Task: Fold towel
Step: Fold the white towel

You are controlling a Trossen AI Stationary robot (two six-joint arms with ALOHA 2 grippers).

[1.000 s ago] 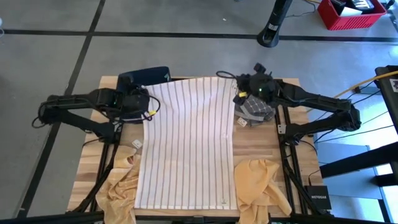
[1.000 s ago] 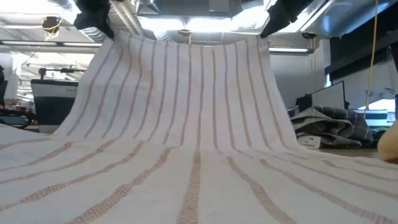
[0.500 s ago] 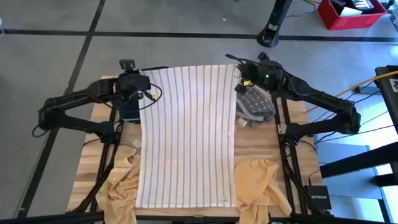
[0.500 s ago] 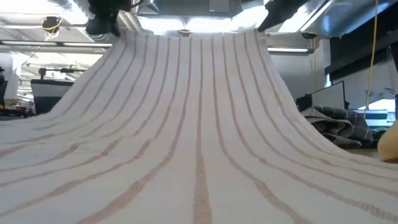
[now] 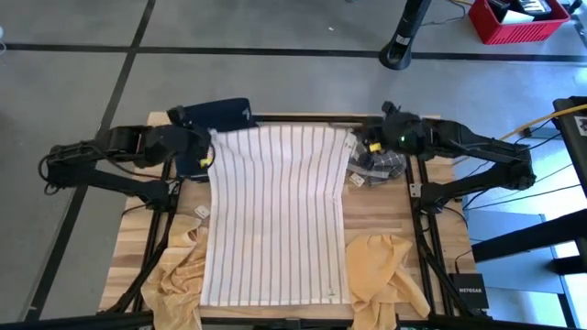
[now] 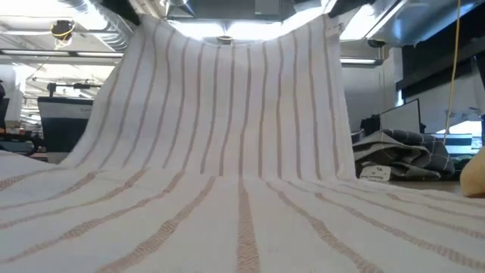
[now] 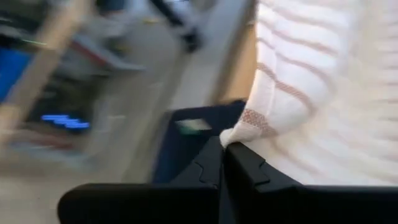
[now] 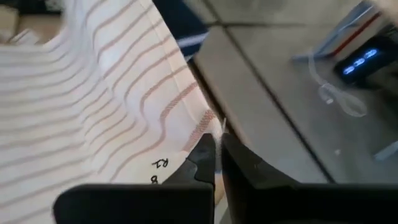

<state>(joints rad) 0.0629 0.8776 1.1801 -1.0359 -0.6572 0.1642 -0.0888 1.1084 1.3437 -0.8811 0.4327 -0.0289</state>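
The white towel (image 5: 275,211) with thin brown stripes runs down the middle of the wooden table (image 5: 381,215). Its far edge is lifted above the table; its near half (image 6: 242,227) lies flat. My left gripper (image 5: 207,139) is shut on the far left corner and my right gripper (image 5: 356,140) is shut on the far right corner. In the low view the raised part of the towel (image 6: 235,98) slopes up to both grippers at the top. My left gripper pinches the towel's far left corner (image 7: 244,132) between its two fingers, coming from the table's left and slanting down. The corner bunches at the fingertips and the cloth hangs away from it. My right gripper pinches the far right corner (image 8: 208,124) at its hem between its fingertips, coming from the table's right and slanting down. The cloth between the two corners (image 6: 227,38) sags a little.
A dark blue box (image 5: 215,115) lies at the far left under the left gripper. A grey checked cloth (image 5: 376,167) lies at the far right. Yellow cloths lie at the near left (image 5: 174,275) and near right (image 5: 385,266). A red crate (image 5: 518,20) stands on the floor beyond.
Both grippers first carried the towel's far corners toward the table's far edge and up, stretching it out, then drew back toward the near edge. The lifted far part now stands steeper, with its top edge sagging. The near half has stayed flat.
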